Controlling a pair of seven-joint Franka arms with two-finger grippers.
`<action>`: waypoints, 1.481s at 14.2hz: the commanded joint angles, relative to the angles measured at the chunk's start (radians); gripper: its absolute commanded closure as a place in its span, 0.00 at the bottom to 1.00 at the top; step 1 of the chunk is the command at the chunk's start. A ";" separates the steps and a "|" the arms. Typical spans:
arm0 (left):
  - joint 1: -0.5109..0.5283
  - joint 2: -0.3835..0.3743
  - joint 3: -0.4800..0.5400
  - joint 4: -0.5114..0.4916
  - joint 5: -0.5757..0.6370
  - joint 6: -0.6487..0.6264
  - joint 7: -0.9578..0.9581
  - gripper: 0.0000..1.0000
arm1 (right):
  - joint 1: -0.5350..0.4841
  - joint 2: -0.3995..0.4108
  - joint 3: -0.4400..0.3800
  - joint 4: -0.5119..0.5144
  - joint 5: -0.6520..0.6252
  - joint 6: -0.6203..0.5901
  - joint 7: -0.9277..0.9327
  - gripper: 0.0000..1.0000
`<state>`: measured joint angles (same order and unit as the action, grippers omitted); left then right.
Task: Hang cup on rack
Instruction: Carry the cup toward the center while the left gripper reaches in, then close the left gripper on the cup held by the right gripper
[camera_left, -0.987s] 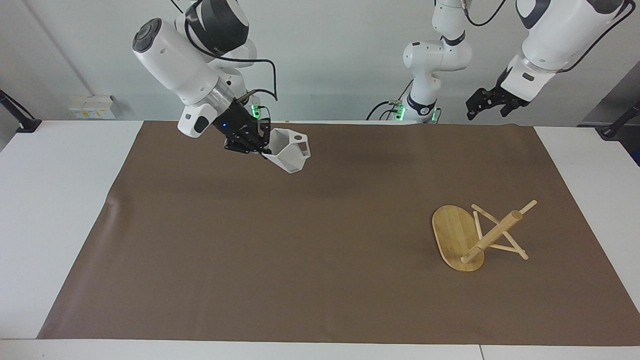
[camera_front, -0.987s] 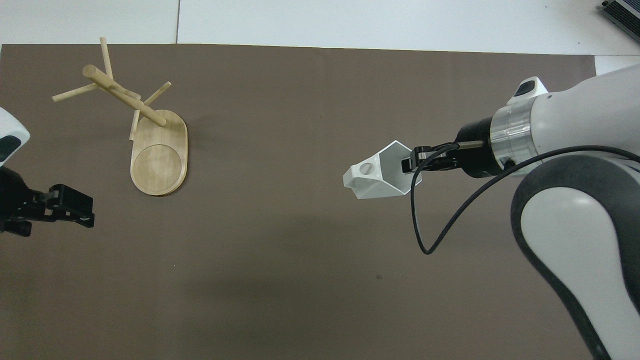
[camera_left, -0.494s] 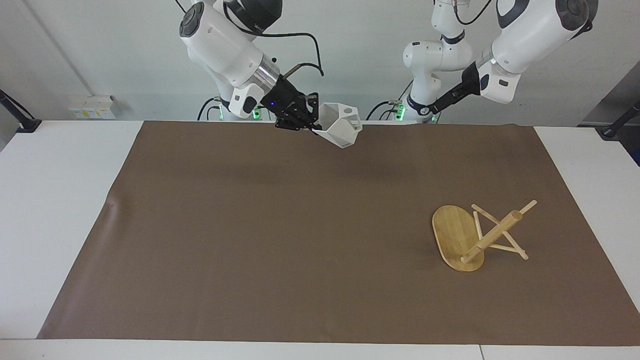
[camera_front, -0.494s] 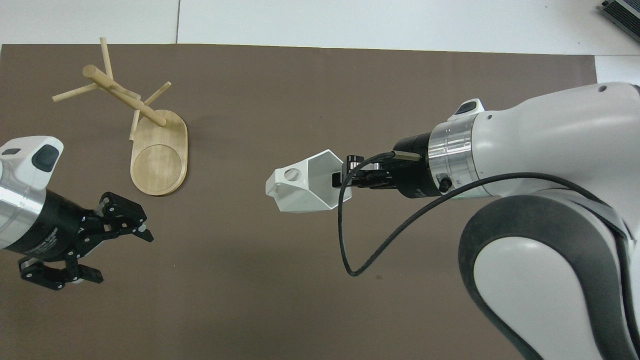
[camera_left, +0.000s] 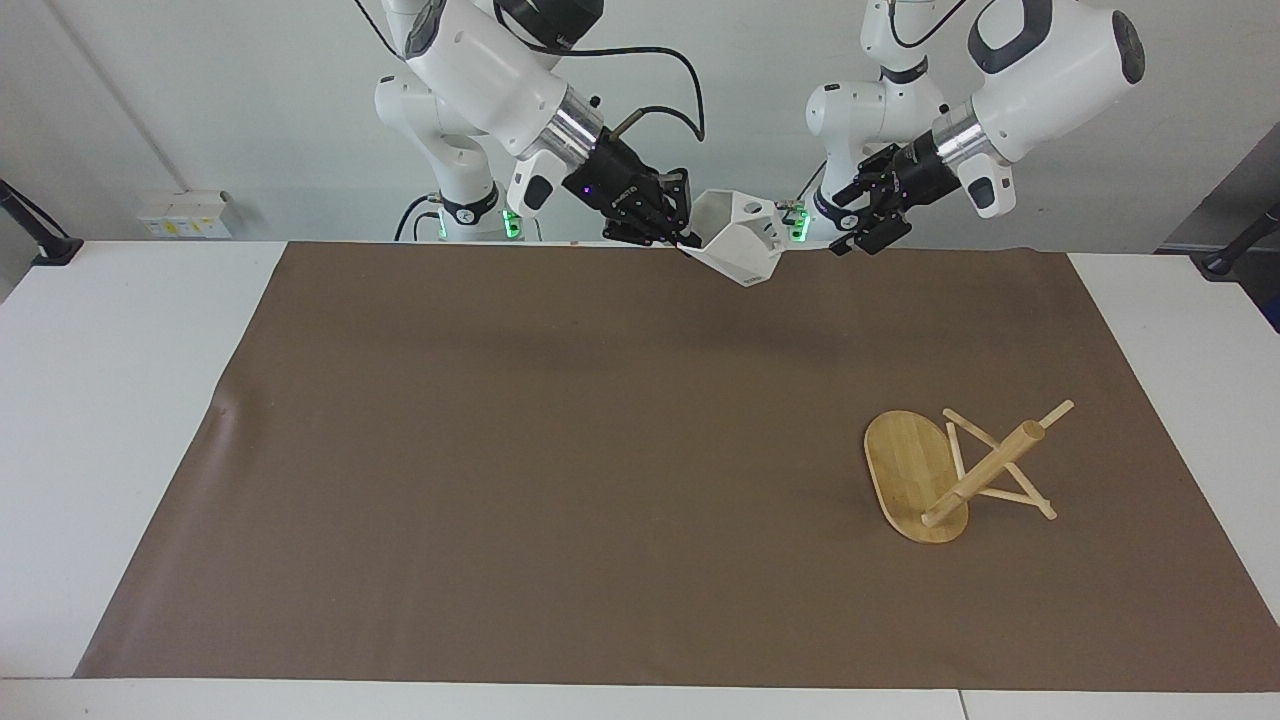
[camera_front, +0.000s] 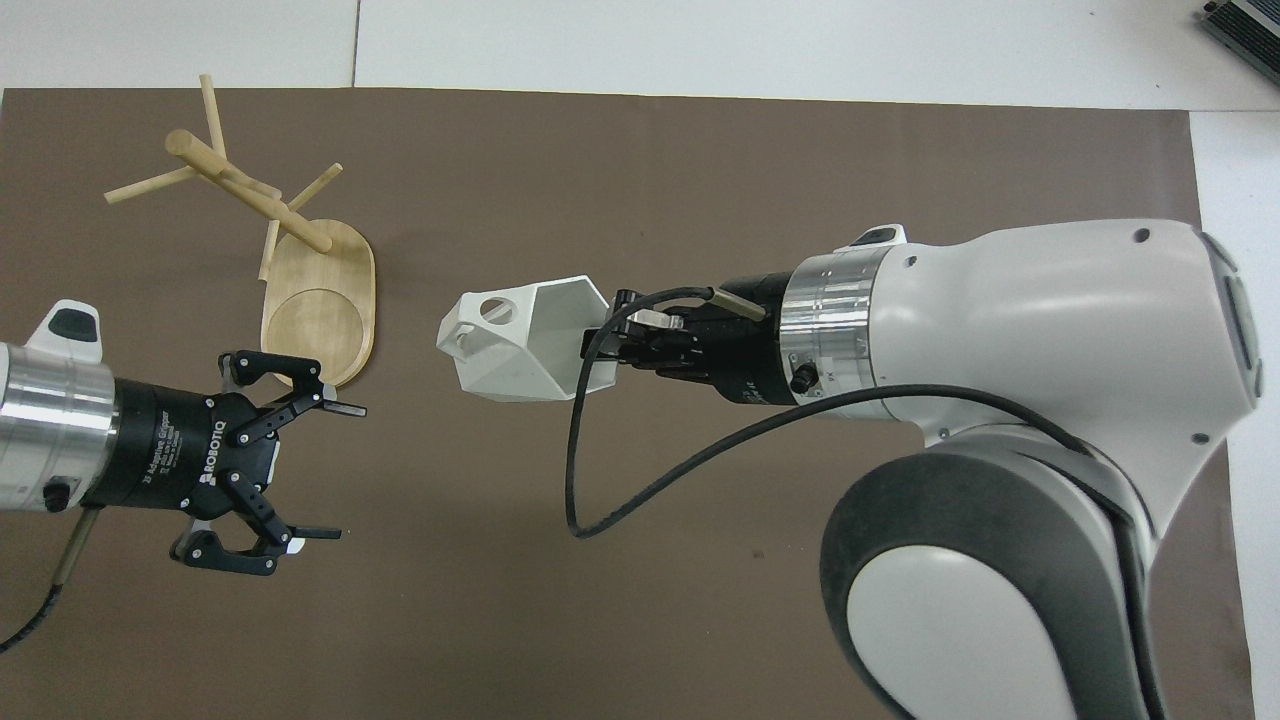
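Observation:
My right gripper (camera_left: 685, 238) is shut on the rim of the white faceted cup (camera_left: 745, 245) and holds it tilted in the air over the mat's edge nearest the robots. The overhead view shows the cup (camera_front: 520, 345) with its handle hole pointing away from the right gripper (camera_front: 600, 345). My left gripper (camera_left: 862, 215) is open and empty, a short way from the cup's handle side; in the overhead view the left gripper (camera_front: 330, 470) faces the cup. The bamboo rack (camera_left: 985, 470) stands on its oval base (camera_front: 320, 320) toward the left arm's end of the table.
A brown mat (camera_left: 560, 480) covers most of the white table (camera_left: 120, 400). The rack's thin pegs (camera_front: 150, 185) stick out sideways from the post. Both arm bases stand at the table's edge nearest the robots.
My right gripper has carried the cup up and toward the left arm's end. My left gripper has swung in toward the cup and now faces it with its fingers spread.

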<state>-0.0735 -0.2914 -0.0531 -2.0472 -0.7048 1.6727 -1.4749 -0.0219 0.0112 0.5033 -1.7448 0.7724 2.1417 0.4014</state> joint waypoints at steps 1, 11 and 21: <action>0.082 -0.032 0.002 -0.067 -0.152 0.067 -0.073 0.00 | -0.007 0.009 0.046 -0.025 0.038 0.084 0.034 1.00; 0.087 0.199 -0.002 0.088 -0.347 0.090 -0.079 0.00 | -0.007 0.035 0.083 -0.025 0.041 0.170 0.068 1.00; 0.057 0.253 -0.080 0.148 -0.400 0.167 -0.073 0.00 | -0.007 0.035 0.083 -0.025 0.041 0.169 0.068 1.00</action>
<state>-0.0017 -0.0651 -0.1161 -1.9340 -1.0791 1.8170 -1.5303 -0.0197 0.0487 0.5758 -1.7661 0.7840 2.2957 0.4626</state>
